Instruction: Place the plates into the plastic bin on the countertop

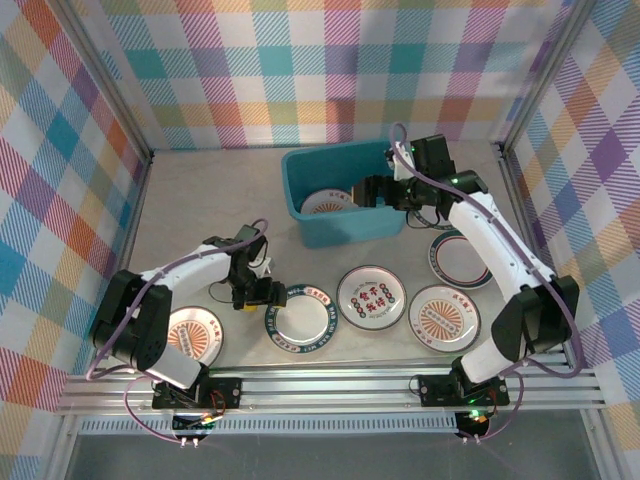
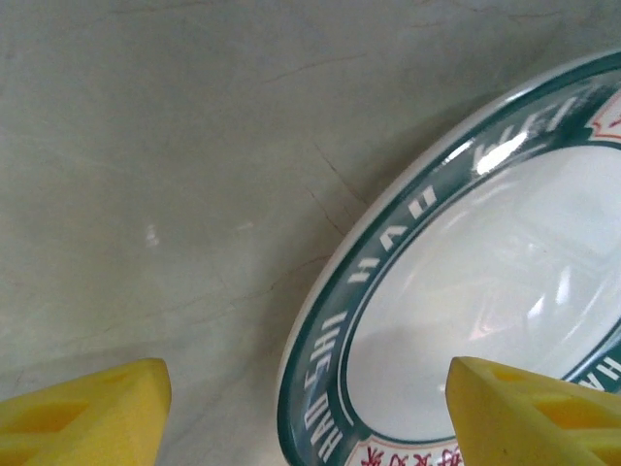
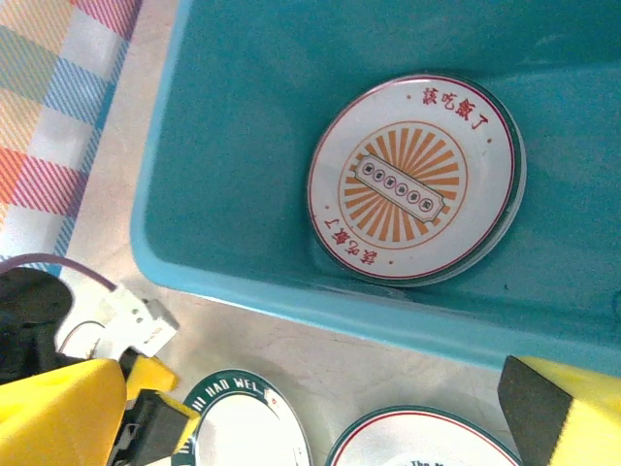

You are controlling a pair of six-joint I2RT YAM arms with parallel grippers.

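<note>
My left gripper (image 1: 260,296) is low over the countertop (image 1: 200,215), at the left edge of a green-rimmed plate (image 1: 300,318). In the left wrist view that plate's rim (image 2: 335,340) lies between the open yellow fingertips (image 2: 92,413); contact cannot be seen. My right gripper (image 1: 364,192) hangs open and empty over the teal plastic bin (image 1: 345,232). An orange sunburst plate (image 3: 415,177) lies inside the bin (image 3: 243,126), on top of another. Outside lie a character plate (image 1: 371,297), a sunburst plate (image 1: 444,317), a teal-rimmed plate (image 1: 462,262) partly under the right arm, and a sunburst plate (image 1: 196,336) under the left arm.
Plaid walls close in the back and both sides. An aluminium rail (image 1: 330,385) runs along the near edge by the arm bases. Bare countertop stretches left of the bin and behind the left arm. The right wrist view catches the left gripper's cable connector (image 3: 136,320).
</note>
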